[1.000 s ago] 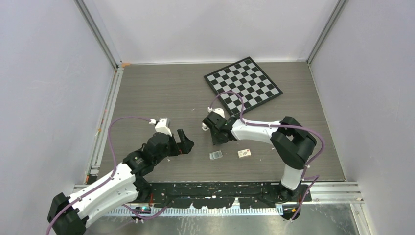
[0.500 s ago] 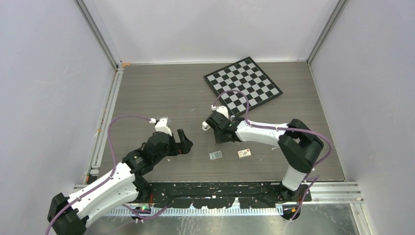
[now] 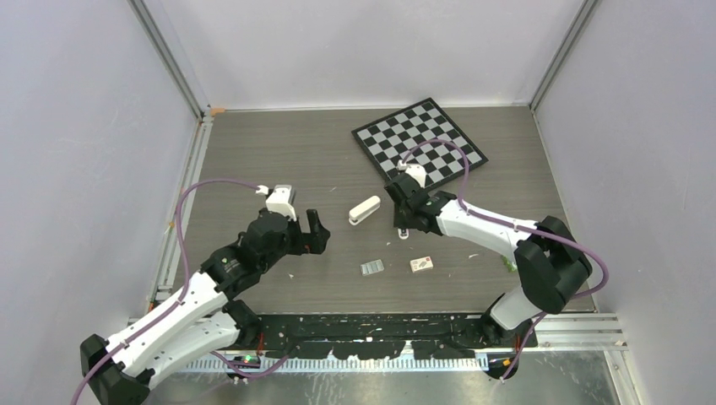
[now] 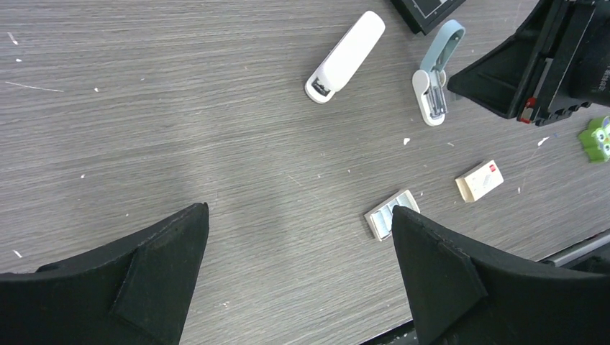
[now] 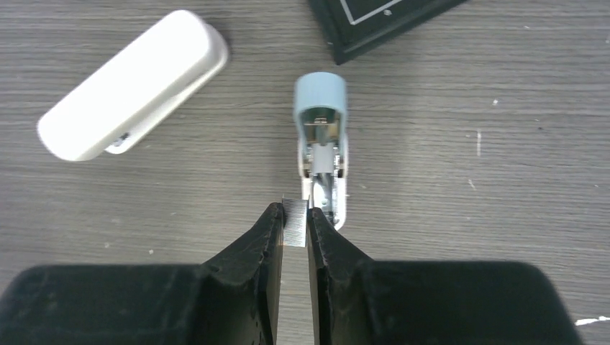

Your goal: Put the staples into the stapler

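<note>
My right gripper (image 5: 293,214) is shut on the staples (image 5: 296,228), a small silvery block pinched upright between the fingertips. The staples hang just at the near end of the stapler (image 5: 321,147), which lies on the table with its pale blue end pointing away and its metal channel showing. In the top view the right gripper (image 3: 404,228) covers most of the stapler. The left wrist view shows the stapler (image 4: 434,85) beside the right gripper (image 4: 552,68). My left gripper (image 4: 298,210) hovers open over bare table, its place in the top view (image 3: 314,233) left of centre.
A white elongated piece (image 3: 365,210) lies left of the stapler. A small grey tray of staples (image 3: 371,267) and a cream box (image 3: 422,264) lie nearer the front. A checkerboard (image 3: 420,143) lies at the back, and a small green thing (image 4: 597,140) to the right.
The right arm has swung right, away from the white piece, and the right jaws have closed a little tighter. The left arm shifted slightly.
</note>
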### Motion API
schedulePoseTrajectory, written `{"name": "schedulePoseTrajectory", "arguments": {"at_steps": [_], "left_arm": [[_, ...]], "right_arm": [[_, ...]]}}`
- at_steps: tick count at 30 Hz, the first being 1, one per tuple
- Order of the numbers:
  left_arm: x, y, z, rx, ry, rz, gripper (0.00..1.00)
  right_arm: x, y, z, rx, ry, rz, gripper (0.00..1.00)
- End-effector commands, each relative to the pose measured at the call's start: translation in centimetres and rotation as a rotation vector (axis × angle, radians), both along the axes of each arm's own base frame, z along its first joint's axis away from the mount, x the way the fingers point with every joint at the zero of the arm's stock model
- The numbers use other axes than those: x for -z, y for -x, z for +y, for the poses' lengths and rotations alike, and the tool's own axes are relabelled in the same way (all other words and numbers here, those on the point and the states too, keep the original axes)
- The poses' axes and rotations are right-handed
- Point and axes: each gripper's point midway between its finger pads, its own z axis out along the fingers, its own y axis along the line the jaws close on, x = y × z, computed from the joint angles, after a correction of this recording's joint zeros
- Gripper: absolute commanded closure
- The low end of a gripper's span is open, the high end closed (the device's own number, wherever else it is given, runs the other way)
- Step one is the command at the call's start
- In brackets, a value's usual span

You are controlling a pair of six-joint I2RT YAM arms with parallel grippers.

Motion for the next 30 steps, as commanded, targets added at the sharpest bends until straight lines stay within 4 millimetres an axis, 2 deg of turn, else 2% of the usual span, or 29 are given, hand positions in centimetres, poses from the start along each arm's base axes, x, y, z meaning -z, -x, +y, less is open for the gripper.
{"name": "schedulePoseTrajectory", "arguments": {"at_steps": [1,5,9,18,30], "left_arm": [[-0.9,-0.1,-0.1,0.036,-0.048,-0.016,0.0],[0.4,0.0,-0.5,0.055,-0.082,0.032,0.0],[0.8,0.0,-0.7,0.064,-0.085,0.05,0.0],[0.3,-0.1,-0.4,0.049,-0.072,0.016,0.0],[0.0,0.0,-0.2,0.044,-0.067,0.006,0.0]], "right_arm": [[-0.6,-1.0,-1.1,0.041,-0.005,-0.05,0.78],[0.2,-1.4,-1.4,0.058,-0.001,-0.041,0.78],[0.5,-1.6,-1.3,0.057,-0.009,-0.042,0.78],[1.5,-1.5,-1.9,0.063,0.009,-0.021,0.78],[1.9,-1.3,-1.7,0.03,0.002,-0.013,0.78]]}}
